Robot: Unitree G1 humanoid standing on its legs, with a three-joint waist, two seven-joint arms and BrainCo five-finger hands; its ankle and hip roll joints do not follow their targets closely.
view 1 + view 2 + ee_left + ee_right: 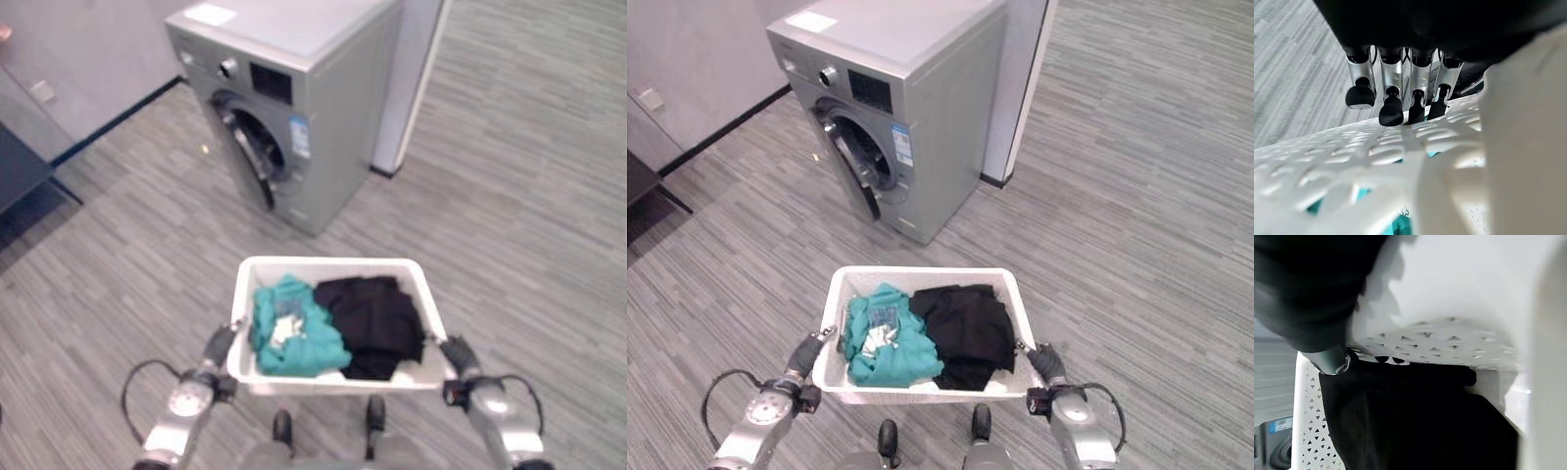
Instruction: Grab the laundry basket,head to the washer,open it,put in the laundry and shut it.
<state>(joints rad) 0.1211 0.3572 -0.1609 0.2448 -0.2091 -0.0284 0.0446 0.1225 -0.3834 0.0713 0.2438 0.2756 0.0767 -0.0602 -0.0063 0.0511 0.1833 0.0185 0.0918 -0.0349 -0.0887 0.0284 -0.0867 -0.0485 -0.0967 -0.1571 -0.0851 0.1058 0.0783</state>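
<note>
Left eye view: the white laundry basket [333,269] is carried between both arms, the left hand [219,346] on its left side and the right hand [457,352] on its right. A teal garment [294,328] and a black garment [372,318] are piled inside. The washer [284,108] is seen ahead and off to the left, door ajar, its round door [250,147] turned leftward rather than toward the basket, so it probably has to be approached from around its front.

Right eye view: same layout, with open floor [1117,196] between basket and washer.

Left wrist view: the fingers [1392,98] are curled down over the basket's perforated rim, so it's gripped.

Right wrist view: the basket wall and black cloth are seen close up; a finger can be made out at the rim, so that side looks gripped too.
</note>
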